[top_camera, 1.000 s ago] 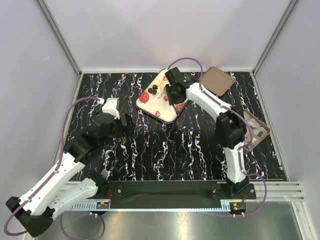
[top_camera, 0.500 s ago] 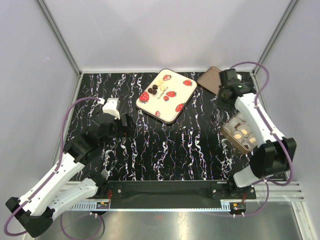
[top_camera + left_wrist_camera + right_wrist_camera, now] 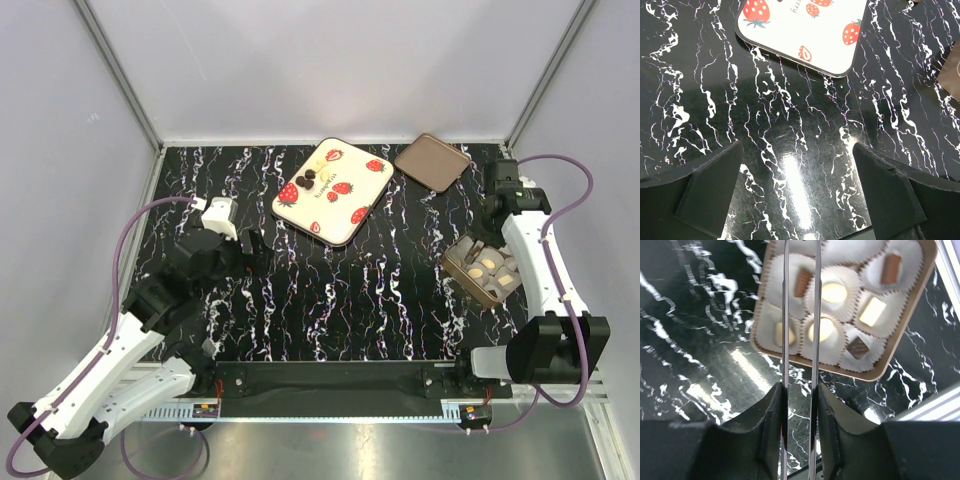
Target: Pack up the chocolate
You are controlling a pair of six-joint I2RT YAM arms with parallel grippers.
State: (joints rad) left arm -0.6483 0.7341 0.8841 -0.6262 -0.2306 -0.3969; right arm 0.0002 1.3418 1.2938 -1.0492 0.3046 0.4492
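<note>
Marbled table (image 3: 330,290); right gripper (image 3: 800,400) holds tongs (image 3: 785,340) above chocolate (image 3: 834,291); left gripper (image 3: 796,152) agape.

Table (image 3: 790,175) glossy black marble-look (glare streaks); cups (image 3: 852,250) white pleated paper; tongs (image 3: 816,315) shiny metal; chocolate (image 3: 858,346) smooth.

1. The top view is bright and even, lit softly from above; the arms cast only faint, short shadows on the glossy black white-veined tabletop (image 3: 330,290).
2. The brushed metal strip (image 3: 330,450) along its near edge shows a dull grey sheen.
3. In the left wrist view a broad milky glare patch lies low on the tabletop; the veins around it are sharp.
4. On the left gripper (image 3: 797,150), the fingers (image 3: 710,195) are flat near-black shapes with little detail.
5. In the right wrist view glare streaks the tabletop, and the white pleated paper cups (image 3: 840,290) nearly wash out.
6. The thin mirror-bright metal tongs (image 3: 815,340) catch hard highlights; on the right gripper (image 3: 800,390), the fingers (image 3: 772,425) are dark and soft.
</note>
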